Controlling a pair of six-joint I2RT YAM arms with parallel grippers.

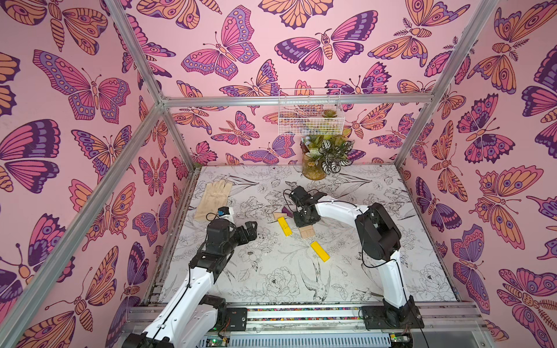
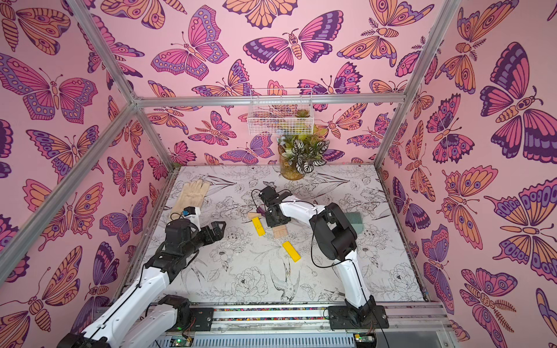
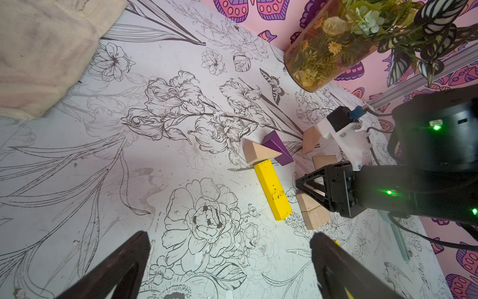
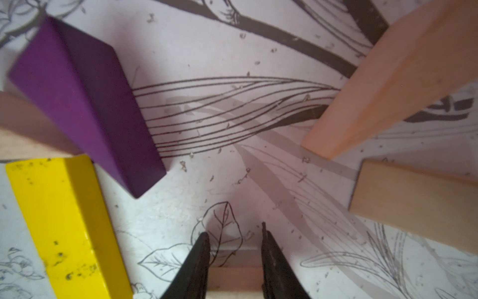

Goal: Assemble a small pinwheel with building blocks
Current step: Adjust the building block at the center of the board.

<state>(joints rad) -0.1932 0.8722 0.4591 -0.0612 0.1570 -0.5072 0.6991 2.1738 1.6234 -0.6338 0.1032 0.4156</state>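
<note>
In both top views the right gripper (image 1: 304, 223) points down into the wooden building blocks (image 1: 306, 232) mid-table; the left gripper (image 1: 250, 230) hovers apart, wide and empty. The left wrist view shows a dark purple wedge (image 3: 278, 148) against a beige wedge (image 3: 258, 152) at the end of a flat yellow bar (image 3: 273, 191). In the right wrist view narrow jaws pinch a pale beige rectangle (image 4: 234, 281). Likely squaring up or setting down a block; the pinwheel is unbuilt. Next: open, leave the block by the other beige one.

The left arm (image 1: 193, 289) and right arm (image 1: 391, 277) wear white shells, black joints and black cables.
</note>
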